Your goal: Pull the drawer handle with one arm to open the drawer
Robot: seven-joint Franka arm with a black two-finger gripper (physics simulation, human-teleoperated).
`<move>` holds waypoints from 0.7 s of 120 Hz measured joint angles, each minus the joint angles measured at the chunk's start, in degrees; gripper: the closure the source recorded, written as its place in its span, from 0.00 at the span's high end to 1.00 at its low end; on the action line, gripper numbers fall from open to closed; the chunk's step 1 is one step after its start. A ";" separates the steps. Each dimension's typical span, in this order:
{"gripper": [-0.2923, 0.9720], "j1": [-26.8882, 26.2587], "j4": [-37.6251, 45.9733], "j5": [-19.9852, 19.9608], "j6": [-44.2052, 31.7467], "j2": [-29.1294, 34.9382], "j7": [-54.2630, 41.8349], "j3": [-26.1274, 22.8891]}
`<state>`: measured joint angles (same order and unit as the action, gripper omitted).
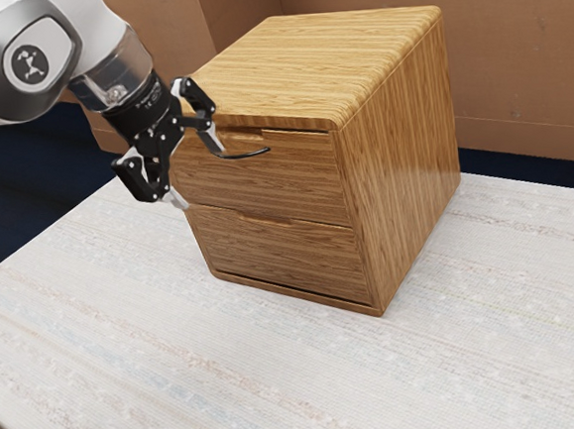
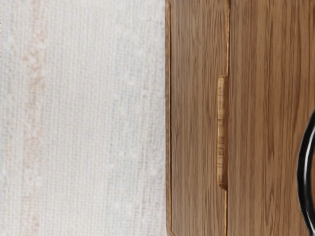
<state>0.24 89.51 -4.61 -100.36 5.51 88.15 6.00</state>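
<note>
Claw [image 1: 196, 172]: black, spread wide, at the cabinet's front face, by the upper drawer's corner on the exterior view's left; holding nothing.
Fingers [image 1: 205, 117]: one high, its tip right at the handle's near end; the other low, against the front's outer edge near the seam between the drawers.
Handle [image 1: 243, 154]: thin black curved bar, high on the upper drawer's front, just under the cabinet's top; not gripped from two sides. Seen from the wrist as a dark arc [image 2: 306, 172].
Upper drawer [image 1: 265, 181]: looks shut, front in line with the cabinet's front edge; wood grain running along its width [image 2: 270, 98].
Lower drawer [image 1: 280, 250]: directly beneath, also looks shut; front [image 2: 197, 98] between the upper drawer and the cabinet's base.
Notch [image 2: 222, 132]: shallow recess on the seam between the two drawer fronts.
Cabinet [image 1: 403, 166]: light striped wood, rounded top edge, standing upright on the table.
Arm [image 1: 46, 55]: white and grey, coming in from the cabinet's side on the exterior view's left.
Table [image 1: 280, 374]: pale woven surface under and around the cabinet [image 2: 74, 123].
Wall [image 1: 512, 38]: plain brown, behind the cabinet.
</note>
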 joint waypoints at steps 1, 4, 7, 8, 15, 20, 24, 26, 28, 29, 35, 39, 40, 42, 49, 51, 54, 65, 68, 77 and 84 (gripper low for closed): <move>0.77 0.00 0.01 0.00 -0.05 0.00 0.06 0.01; 0.77 -0.10 0.03 0.01 -0.19 0.00 0.25 0.03; 0.77 -0.30 0.05 0.01 -0.31 -0.03 0.44 0.04; 0.77 -0.38 0.05 0.02 -0.34 -0.03 0.49 0.05; 0.77 -0.79 0.02 -0.01 -0.59 -0.10 0.88 0.06; 0.77 -0.88 0.01 -0.04 -0.91 -0.35 1.13 0.06; 0.77 -0.87 0.02 -0.04 -1.23 -0.58 1.31 0.06; 0.77 -0.85 0.04 -0.04 -1.39 -0.66 1.40 0.07; 0.77 -0.82 0.05 -0.04 -1.53 -0.72 1.49 0.07; 0.77 -0.79 0.08 -0.04 -1.61 -0.73 1.54 0.07; 0.77 -1.05 0.67 -0.03 -2.35 -0.65 1.78 0.62; 0.77 -1.01 1.05 -0.01 -2.92 -0.59 1.92 0.99; 0.77 -0.97 1.13 -0.01 -3.05 -0.58 1.96 1.06; 0.77 -0.85 1.27 0.00 -3.30 -0.57 2.03 1.17; 0.77 -0.47 1.58 0.01 -4.36 -0.67 2.26 1.33; 0.77 -0.44 1.63 0.02 -4.66 -0.72 2.33 1.36; 0.77 -0.45 1.67 0.02 -5.11 -0.81 2.42 1.37; 0.77 -0.92 1.70 -0.02 -6.55 -1.08 2.72 1.25; 0.77 -1.09 1.68 -0.03 -6.85 -1.10 2.80 1.23; 0.77 -1.34 1.66 -0.04 -7.67 -1.37 3.00 1.21; 0.77 -1.33 1.76 -0.04 -8.34 -1.91 3.15 1.21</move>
<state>-1.10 91.27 -4.65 -108.70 3.60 91.29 7.21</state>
